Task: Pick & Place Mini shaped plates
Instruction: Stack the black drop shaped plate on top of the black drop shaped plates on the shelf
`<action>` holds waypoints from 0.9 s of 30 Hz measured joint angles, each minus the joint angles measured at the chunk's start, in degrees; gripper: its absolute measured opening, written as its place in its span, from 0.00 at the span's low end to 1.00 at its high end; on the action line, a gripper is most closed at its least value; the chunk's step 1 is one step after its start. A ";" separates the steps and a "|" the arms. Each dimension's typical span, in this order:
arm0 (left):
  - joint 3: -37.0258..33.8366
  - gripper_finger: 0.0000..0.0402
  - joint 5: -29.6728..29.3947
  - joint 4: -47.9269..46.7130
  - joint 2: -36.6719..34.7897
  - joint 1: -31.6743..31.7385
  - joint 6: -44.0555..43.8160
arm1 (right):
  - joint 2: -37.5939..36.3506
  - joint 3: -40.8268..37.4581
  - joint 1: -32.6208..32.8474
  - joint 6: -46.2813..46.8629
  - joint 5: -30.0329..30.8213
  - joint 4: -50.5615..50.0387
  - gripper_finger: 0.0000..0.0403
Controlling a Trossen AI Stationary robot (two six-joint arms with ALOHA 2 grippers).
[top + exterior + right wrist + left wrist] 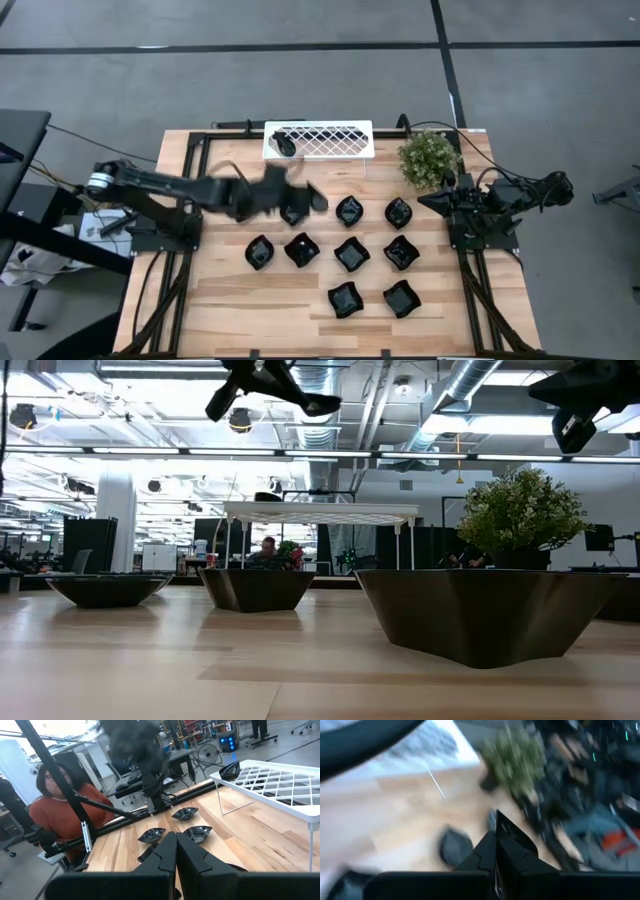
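Note:
Several glossy black mini shaped plates (351, 254) rest on their bases in rows on the wooden table (230, 300). Another plate (285, 144) lies on the white lattice rack (330, 140) at the far edge. My left gripper (300, 197) hangs, blurred, high above the left end of the far row, shut on one plate (320, 404). My right gripper (176, 851) waits shut at the table's right edge, touching nothing. My left gripper pinches a mini plate by its rim (506, 836) between the two fingers. The fingers come from the table's left, slanting downward. The plate juts out past the fingertips, lifted well clear of the table. Blur hides how far back it reaches.
A potted green plant (430, 160) stands at the far right, beside the rack. A person in a rust-red top (60, 812) sits beyond the table's left side. Bare wood lies along the near left part of the table.

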 joint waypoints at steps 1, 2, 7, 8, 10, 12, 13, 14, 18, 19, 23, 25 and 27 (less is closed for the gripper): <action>0.00 0.01 0.08 -0.22 -1.22 2.46 1.45 | 0.00 0.00 0.00 0.02 0.00 -0.02 0.00; 0.00 0.01 0.12 -0.21 -2.27 4.81 2.81 | 0.00 0.00 0.01 0.01 0.00 -0.04 0.00; 0.00 0.01 1.27 -0.21 -5.47 15.35 7.24 | 0.00 0.00 0.02 0.02 0.00 0.02 0.00; 0.00 0.01 2.13 -0.26 -5.71 17.08 7.58 | 0.00 0.00 0.02 0.02 0.00 0.00 0.00; 0.00 0.01 3.06 -0.53 -5.85 20.15 7.98 | 0.00 0.00 0.00 0.02 0.00 0.02 0.00; 0.00 0.01 3.46 -1.36 -5.85 22.83 8.06 | 0.00 0.00 0.00 0.02 0.00 0.01 0.00; 0.00 0.01 3.48 -1.90 -5.80 24.01 8.00 | 0.00 0.00 0.02 0.02 0.00 0.01 0.00; 0.00 0.01 3.44 -2.21 -5.57 25.01 7.78 | 0.00 0.00 0.02 0.02 0.00 0.02 0.00; -0.02 0.01 3.64 -3.29 -5.17 28.19 7.12 | 0.00 0.00 0.00 0.02 0.01 0.01 0.00; -0.02 0.01 3.99 -3.49 -5.12 28.90 6.66 | 0.00 0.00 0.01 0.02 0.00 -0.01 0.00; -0.02 0.01 7.39 -4.40 -5.05 32.21 5.82 | 0.00 0.00 0.02 0.02 0.02 0.00 0.00; -0.02 0.01 9.21 -5.94 -5.06 33.65 5.53 | 0.00 0.00 0.00 0.02 0.00 0.00 0.00; -0.02 0.01 11.16 -7.44 -5.04 35.22 5.45 | 0.00 0.00 0.01 0.02 0.01 0.00 0.00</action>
